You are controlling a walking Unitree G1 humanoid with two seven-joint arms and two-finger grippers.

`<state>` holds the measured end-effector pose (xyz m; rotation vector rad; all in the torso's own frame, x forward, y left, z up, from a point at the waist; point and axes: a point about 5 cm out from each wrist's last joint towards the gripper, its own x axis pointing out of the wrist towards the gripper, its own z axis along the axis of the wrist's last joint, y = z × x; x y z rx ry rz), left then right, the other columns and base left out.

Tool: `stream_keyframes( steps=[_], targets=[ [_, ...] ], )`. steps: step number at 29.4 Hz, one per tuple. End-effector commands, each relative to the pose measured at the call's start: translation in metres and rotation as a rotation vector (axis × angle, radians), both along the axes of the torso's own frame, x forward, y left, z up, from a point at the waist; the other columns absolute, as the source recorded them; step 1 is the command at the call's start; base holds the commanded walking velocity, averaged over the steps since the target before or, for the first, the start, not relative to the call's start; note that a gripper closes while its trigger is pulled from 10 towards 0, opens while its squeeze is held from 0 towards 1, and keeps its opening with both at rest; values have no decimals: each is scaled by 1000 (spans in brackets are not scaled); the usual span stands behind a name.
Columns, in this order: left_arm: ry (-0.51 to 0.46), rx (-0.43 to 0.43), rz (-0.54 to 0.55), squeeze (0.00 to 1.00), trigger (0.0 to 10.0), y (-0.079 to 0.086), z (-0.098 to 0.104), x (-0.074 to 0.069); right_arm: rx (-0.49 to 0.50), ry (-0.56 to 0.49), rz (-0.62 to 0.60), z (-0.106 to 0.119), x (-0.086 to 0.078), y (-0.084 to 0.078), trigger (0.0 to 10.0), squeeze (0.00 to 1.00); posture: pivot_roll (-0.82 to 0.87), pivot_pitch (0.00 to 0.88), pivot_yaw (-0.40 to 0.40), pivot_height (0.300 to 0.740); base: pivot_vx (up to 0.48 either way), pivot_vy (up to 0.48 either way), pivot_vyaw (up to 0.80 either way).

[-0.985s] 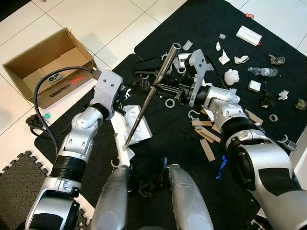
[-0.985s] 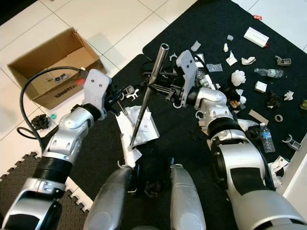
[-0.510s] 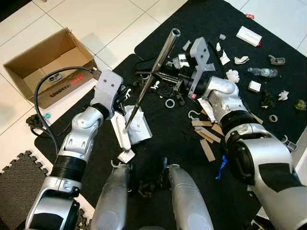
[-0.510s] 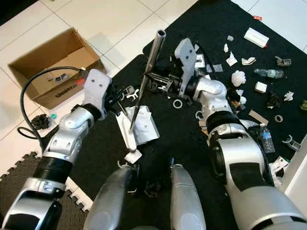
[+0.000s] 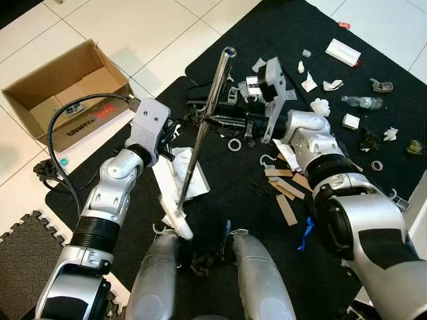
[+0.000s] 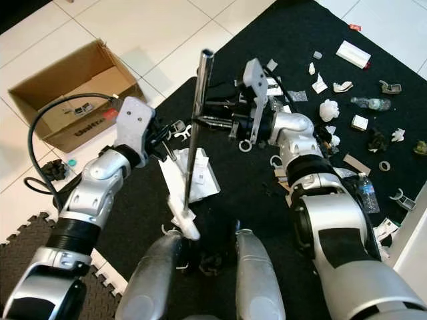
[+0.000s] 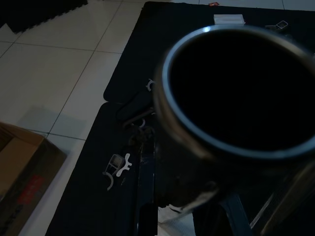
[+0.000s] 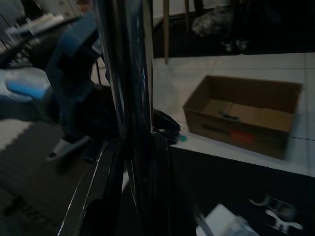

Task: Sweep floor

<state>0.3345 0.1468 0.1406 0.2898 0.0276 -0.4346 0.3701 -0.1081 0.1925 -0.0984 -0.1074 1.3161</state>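
Steel broom handle (image 5: 205, 123) clenched in right claw (image 5: 215, 121); left claw (image 5: 175, 140) unclear.

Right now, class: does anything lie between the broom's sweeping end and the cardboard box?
A flat white package lies partly in between. From the broom head, the way to the cardboard box crosses black mat and tile; the left arm's black cable loops over that stretch.
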Motion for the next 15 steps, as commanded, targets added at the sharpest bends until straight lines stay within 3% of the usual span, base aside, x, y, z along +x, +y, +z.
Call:
stream_keyframes(
  steps=[1,4,8,15],
  targets=[
    [172,24,26,0,10000,4,-41,-11,-27,-81,-8,3,-1,0,10000,0,121,324,-60,740,0,0,0],
    [172,23,26,0,10000,4,-41,-11,-48,-114,-13,3,-2,2,10000,0,121,324,-60,740,0,0,0],
    [172,21,22,0,10000,2,-41,-11,-84,-232,-68,10,0,3,10000,0,116,317,-62,740,0,0,0],
    [170,20,20,0,10000,1,-41,-10,-28,-316,-190,26,6,-7,10000,0,114,308,-61,740,0,0,0]
  ],
)
